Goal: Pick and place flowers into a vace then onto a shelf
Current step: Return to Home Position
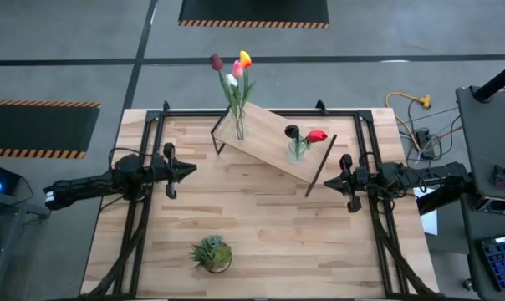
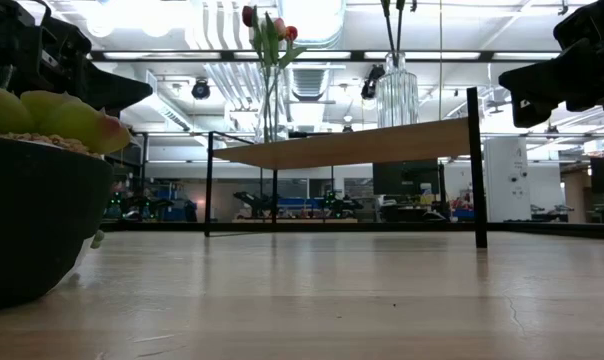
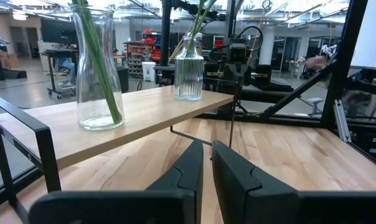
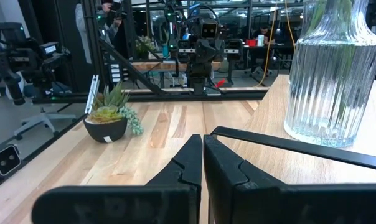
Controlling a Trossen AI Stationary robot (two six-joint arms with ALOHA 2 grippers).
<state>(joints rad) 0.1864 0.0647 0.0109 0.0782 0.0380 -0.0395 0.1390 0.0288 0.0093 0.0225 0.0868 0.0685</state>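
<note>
While both arms hover level over the wooden table [image 1: 261,226], the left gripper [image 1: 184,170] sits at about 9 o'clock on it, tip pointing toward the centre. Its wrist view shows the two dark fingers drawn close, with only a sliver between them and nothing held. The right gripper [image 1: 330,180] faces it from about 3 o'clock, and its fingers are pressed together, also empty. The two grippers are well apart from each other and touch nothing.

Between them and toward 12 o'clock stands the shelf [image 1: 265,134], one light plank on thin black legs. It is set askew, so its long side runs from 10 o'clock to 4 o'clock.

Two glass containers stand upright on it. At the 10 o'clock end is a smooth clear vase [image 1: 239,127] holding four tulips [image 1: 237,68], with maroon, pink, yellow and white heads on long green stems. At the 4 o'clock end, nearer the right gripper, is a shorter ribbed glass vase [image 1: 298,150] holding two tulips [image 1: 318,135]. One of these is dark maroon and one red, and the red head leans out toward 3 o'clock. That makes six tulips, all in vases.

At about 7 o'clock, near the table's front edge and well apart from the shelf, sits a potted succulent [image 1: 212,253] in a dark bowl.
</note>
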